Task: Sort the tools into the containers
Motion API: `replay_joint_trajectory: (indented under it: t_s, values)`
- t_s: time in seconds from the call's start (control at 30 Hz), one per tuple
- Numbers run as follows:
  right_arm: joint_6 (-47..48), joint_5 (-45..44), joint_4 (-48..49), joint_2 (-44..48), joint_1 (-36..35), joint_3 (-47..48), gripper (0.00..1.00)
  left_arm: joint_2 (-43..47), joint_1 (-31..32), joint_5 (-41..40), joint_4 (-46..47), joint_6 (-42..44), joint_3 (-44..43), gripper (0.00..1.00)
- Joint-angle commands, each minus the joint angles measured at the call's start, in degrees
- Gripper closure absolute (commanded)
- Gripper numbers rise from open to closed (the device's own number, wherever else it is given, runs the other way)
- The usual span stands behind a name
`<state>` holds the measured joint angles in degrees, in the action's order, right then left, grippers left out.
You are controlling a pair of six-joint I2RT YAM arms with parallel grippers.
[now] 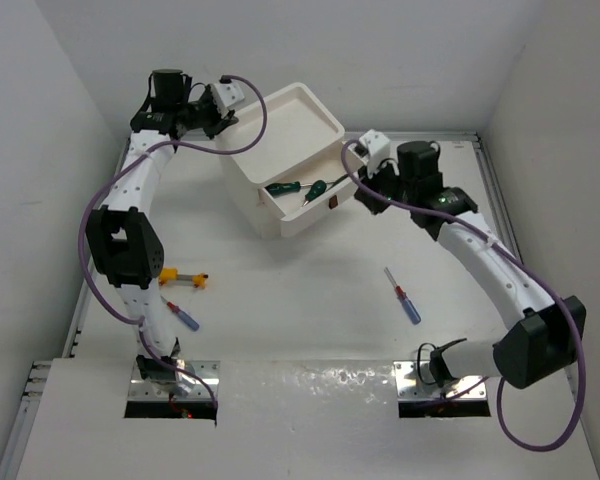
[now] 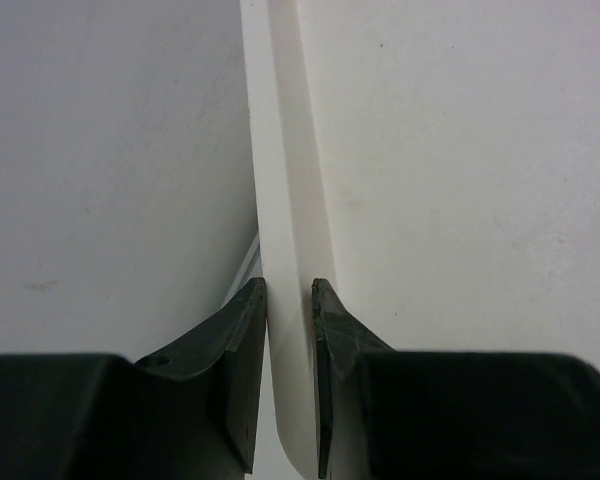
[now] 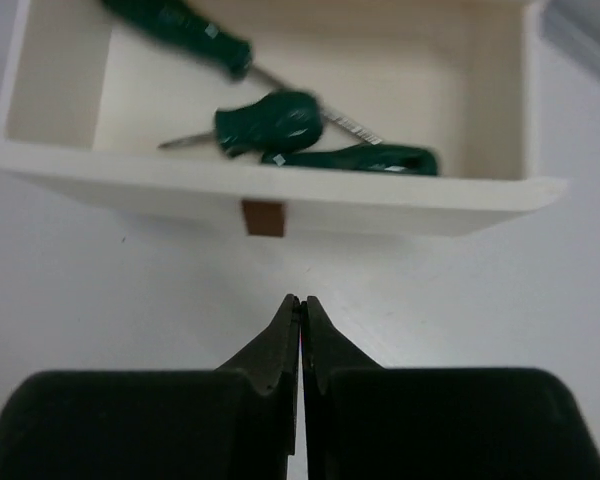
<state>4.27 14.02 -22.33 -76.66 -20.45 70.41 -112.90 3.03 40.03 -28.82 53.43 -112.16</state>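
The white drawer unit (image 1: pixel 290 130) stands at the back of the table. One drawer (image 1: pixel 310 215) is pulled out and holds three dark-green screwdrivers (image 1: pixel 283 187); in the right wrist view they lie in the drawer, a long one (image 3: pixel 195 32), a stubby one (image 3: pixel 275 118) and another (image 3: pixel 355 158). My left gripper (image 1: pixel 223 118) is shut on the unit's top rim (image 2: pixel 285 230), one finger on each side. My right gripper (image 3: pixel 301 300) is shut and empty, just in front of the drawer's dark-red handle (image 3: pixel 263 217). A blue screwdriver (image 1: pixel 406 298) lies on the table.
A yellow-orange clamp-like tool and a second blue screwdriver (image 1: pixel 183 316) lie beside the left arm, partly hidden by it. White walls close in the table on the left, back and right.
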Motion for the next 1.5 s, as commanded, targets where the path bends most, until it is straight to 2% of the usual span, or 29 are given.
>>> replay_joint_trajectory:
  t_s: [0.0, 0.1, 0.23, 0.33, 0.53, 0.83, 1.0, 1.17, 1.2, 1.3, 1.33, 1.47]
  values:
    - [-0.14, 5.31, 6.49, -0.42, -2.31, -6.32, 1.0, -2.67, 1.37, -1.8, -8.71, -1.4, 2.47, 1.0]
    - [-2.86, 6.72, 11.77, -1.64, -2.4, -8.53, 1.0, -3.38, 1.37, -1.71, -9.15, -1.57, 1.59, 1.0]
    - [-7.68, 6.81, 17.65, -8.13, -2.67, -6.96, 1.0, -3.47, 1.37, -1.18, -9.59, -1.4, 1.59, 1.0]
    - [-10.5, 8.3, 26.25, -12.78, -2.76, -4.07, 1.0, -3.99, 1.8, -3.11, -9.41, -1.57, 0.81, 1.0]
    - [-14.29, 9.18, 32.42, -19.48, -3.63, 4.55, 1.0, -4.61, 2.07, -1.28, -10.47, -0.87, -0.52, 1.0]
    - [-16.93, 8.04, 37.44, -27.65, -4.43, 10.79, 1.0, -5.4, 2.16, 3.56, -11.0, 0.45, -1.57, 1.0]
    - [-16.93, 7.78, 34.38, -32.49, -4.43, 14.05, 1.0, -5.31, 2.07, 3.56, -11.17, 0.45, -1.4, 1.0]
    - [-13.69, 6.64, 32.79, -28.38, -4.6, 7.83, 1.0, -5.05, 1.98, 3.21, -11.17, 0.54, -0.78, 1.0]
    - [-13.33, 5.5, 33.22, -25.84, -4.6, 4.24, 0.97, -5.05, 1.98, 3.21, -11.08, 0.36, -0.78, 1.0]
    - [-12.27, 3.39, 36.2, -22.66, -5.39, -2.1, 0.78, -5.05, 1.9, 2.6, -10.21, -0.78, -0.69, 1.0]
    - [-12.18, 3.21, 36.91, -21.78, -5.57, -5.25, 0.59, -5.05, 1.89, 2.25, -9.94, -0.96, -0.78, 1.0]
    - [-14.64, 5.05, 40.33, -22.82, -5.83, -8.18, 0.43, -5.05, 1.89, 0.49, -9.15, -1.75, -0.78, 1.0]
